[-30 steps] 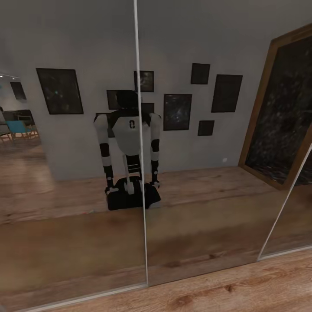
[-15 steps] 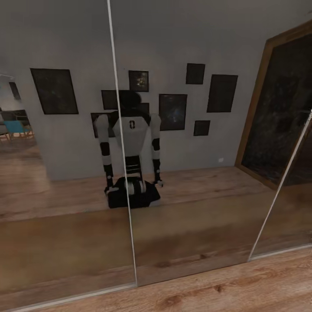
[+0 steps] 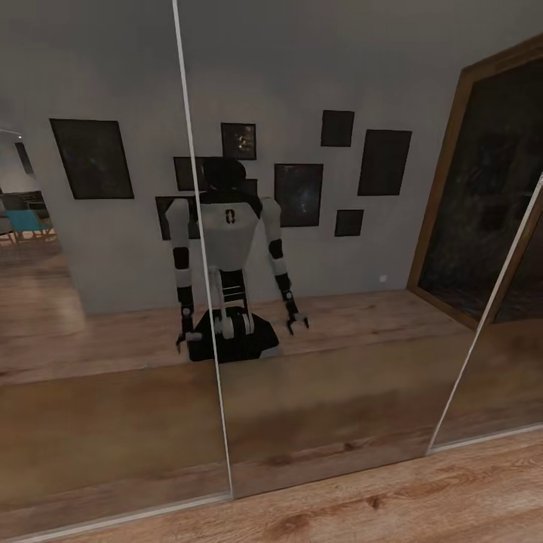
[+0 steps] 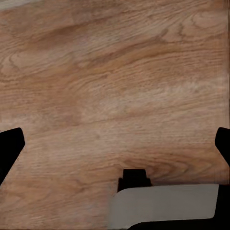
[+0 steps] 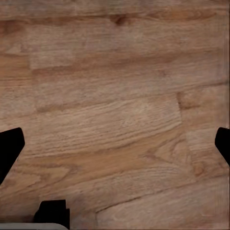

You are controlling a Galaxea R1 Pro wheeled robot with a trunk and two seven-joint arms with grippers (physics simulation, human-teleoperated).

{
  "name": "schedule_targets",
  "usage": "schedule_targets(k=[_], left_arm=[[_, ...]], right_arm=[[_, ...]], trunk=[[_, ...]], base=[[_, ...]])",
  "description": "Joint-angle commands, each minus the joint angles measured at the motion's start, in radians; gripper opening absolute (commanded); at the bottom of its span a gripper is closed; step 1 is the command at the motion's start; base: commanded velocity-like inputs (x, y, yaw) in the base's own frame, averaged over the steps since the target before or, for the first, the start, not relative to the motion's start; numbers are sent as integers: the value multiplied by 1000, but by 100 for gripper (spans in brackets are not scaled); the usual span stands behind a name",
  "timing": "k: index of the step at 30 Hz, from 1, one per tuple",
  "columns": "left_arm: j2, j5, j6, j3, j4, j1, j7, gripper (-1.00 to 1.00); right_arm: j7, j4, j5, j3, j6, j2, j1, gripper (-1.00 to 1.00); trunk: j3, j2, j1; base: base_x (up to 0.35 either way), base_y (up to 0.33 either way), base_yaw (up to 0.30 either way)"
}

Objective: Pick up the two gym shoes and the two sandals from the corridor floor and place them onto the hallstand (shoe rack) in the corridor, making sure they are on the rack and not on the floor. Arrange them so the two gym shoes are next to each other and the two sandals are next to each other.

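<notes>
Floor (image 4: 115, 86) planks fill both wrist views. Left tool (image 4: 115, 143) and right tool (image 5: 115, 143) both spread wide, holding nothing, touching nothing. Head camera faces mirror panels (image 3: 339, 226) reflecting the robot.

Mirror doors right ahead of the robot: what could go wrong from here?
1. The mirrored doors stand close ahead, so rolling forward might bump them.
2. Seen in those doors, one arm angles outward from the body. Turning here could swing the left gripper or the right gripper, both open over the floor, into a panel.
</notes>
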Motion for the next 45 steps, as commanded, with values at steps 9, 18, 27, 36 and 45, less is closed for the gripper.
schedule_targets(k=[9,18,27,36,45], left_arm=[[19,8,-10,2,-66,-101,2,100],[13,21,-28,9,-67,-128,1,100],[17,69,-65,7,-45,-118,-9,100],[18,85,-69,5,-42,-116,-9,100],[19,86,-70,5,-42,-118,-8,100]], right_arm=[[-57,-97,-7,1,-167,2,-2,100],[-58,-101,-13,4,-254,30,-2,100],[-61,-93,-12,5,-260,67,-1,100],[-62,-92,-10,1,-260,76,-1,100],[-62,-92,-9,-1,-260,77,-1,100]], trunk=[[-1,-1,0],[-1,-1,0],[-2,-1,0],[-9,-1,0],[-17,-1,0]], base=[[0,-1,0],[0,0,0],[0,0,9],[0,0,182],[0,0,224]])
